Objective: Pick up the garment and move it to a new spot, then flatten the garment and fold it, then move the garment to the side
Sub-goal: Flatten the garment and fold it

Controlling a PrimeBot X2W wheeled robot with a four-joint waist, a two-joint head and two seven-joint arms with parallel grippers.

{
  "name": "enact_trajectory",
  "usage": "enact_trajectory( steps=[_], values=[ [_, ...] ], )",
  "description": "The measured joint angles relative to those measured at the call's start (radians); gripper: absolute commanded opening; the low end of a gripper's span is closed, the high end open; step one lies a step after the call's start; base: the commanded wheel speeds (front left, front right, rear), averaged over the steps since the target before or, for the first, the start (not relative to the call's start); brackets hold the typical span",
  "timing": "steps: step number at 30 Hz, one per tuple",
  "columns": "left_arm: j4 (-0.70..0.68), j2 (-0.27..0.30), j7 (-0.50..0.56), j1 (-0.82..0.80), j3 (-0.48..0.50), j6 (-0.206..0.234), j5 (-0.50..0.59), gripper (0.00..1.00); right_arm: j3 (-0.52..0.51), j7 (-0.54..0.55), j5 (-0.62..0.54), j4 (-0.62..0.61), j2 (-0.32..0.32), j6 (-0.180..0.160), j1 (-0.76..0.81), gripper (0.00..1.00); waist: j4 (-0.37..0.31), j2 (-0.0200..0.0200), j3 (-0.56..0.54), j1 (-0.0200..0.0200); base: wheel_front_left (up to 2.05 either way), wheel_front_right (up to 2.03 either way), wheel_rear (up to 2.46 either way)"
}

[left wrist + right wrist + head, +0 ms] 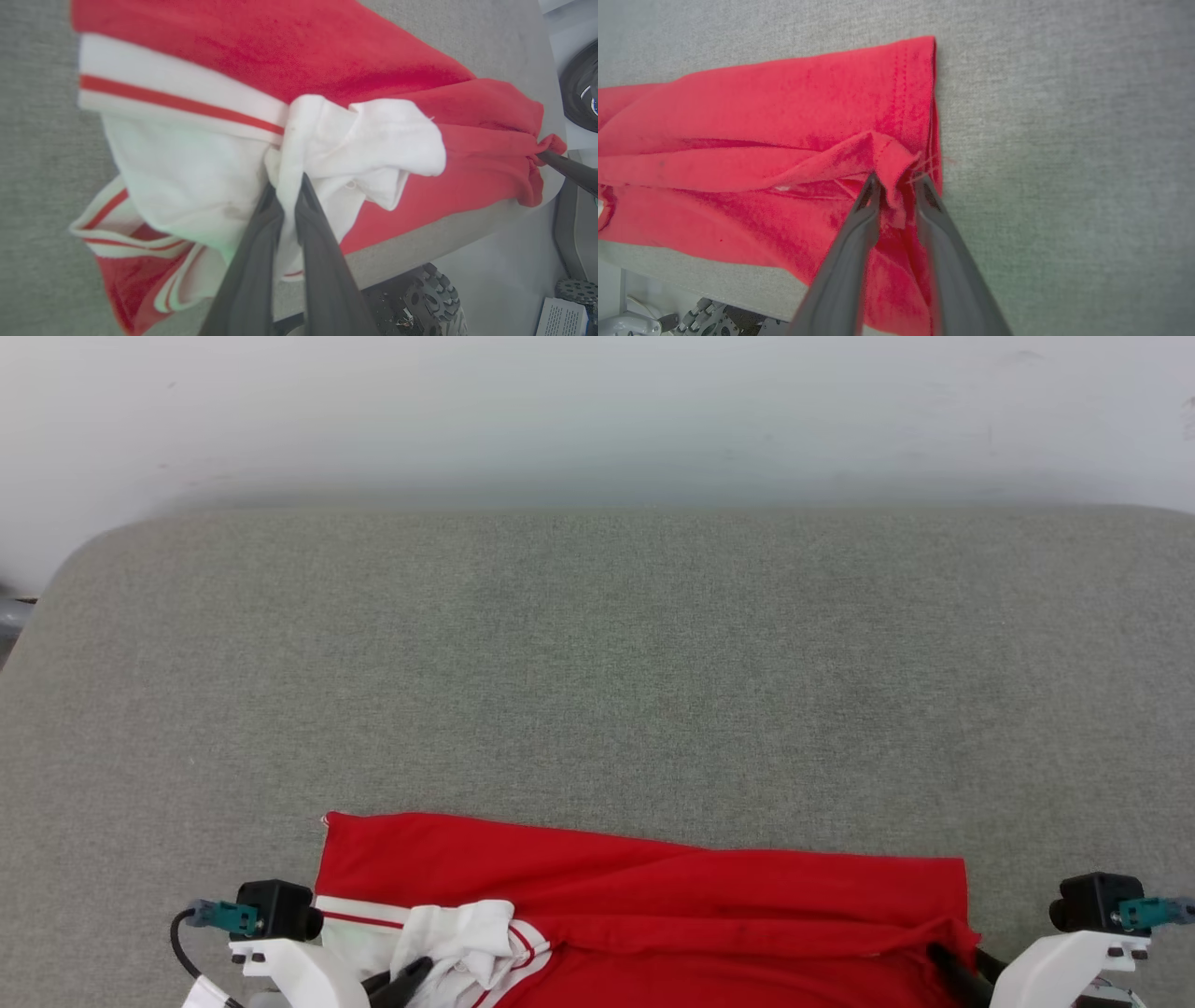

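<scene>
- Along the near edge of the grey fabric-covered surface [597,663], right in front of me, the garment [653,887] lies as a long red band running from my left to my right.
- The garment's near side stops just short of that edge of the surface.
- At my left end the cloth is turned back, showing white lining [187,177] and a white trim [177,102] with a thin red stripe.
- My left tool [287,184] is clenched on a bunched fold of that white lining, its two dark fingers pressed close with cloth between the tips.
- My right tool [896,182] is at the garment's right end, just beside the stitched hem.
- Its fingers stand slightly apart with a raised red fold between the tips; I cannot tell whether that fold is gripped or loose.
- Seen from my head camera, the two tools are well apart, one at each end of the garment.
</scene>
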Motion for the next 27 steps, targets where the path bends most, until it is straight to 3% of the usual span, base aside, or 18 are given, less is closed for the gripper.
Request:
enact_trajectory(
  steps=[7,11,15,21,27],
  values=[
    [0.016,-0.032,-0.103,0.012,0.004,0.002,0.053,1.0,-0.006,-0.167,0.014,-0.028,0.036,0.0,0.051,1.0,-0.002,0.0,-0.032,0.0,0.0,0.0,0.0],
    [0.007,-0.039,-0.192,0.011,0.019,0.021,0.112,1.0,-0.017,-0.198,0.013,-0.057,0.042,0.0,0.054,1.0,-0.005,0.0,-0.056,0.0,0.0,0.0,0.0],
    [-0.007,-0.061,-0.273,0.005,0.028,0.049,0.17,1.0,-0.049,-0.176,-0.004,-0.077,0.032,0.0,0.053,1.0,-0.003,0.0,-0.078,0.0,0.0,0.0,0.0],
    [-0.031,-0.105,-0.396,-0.016,0.068,0.126,0.255,1.0,-0.076,-0.096,-0.034,-0.084,-0.011,0.0,0.026,1.0,0.013,0.0,-0.087,0.0001,0.0,0.0,0.0],
    [-0.08,-0.139,-0.431,-0.042,0.13,0.173,0.402,1.0,-0.077,0.005,-0.058,-0.09,-0.04,0.0,0.001,1.0,0.039,0.0,-0.07,0.0001,0.0,0.0,0.0]
  ],
)
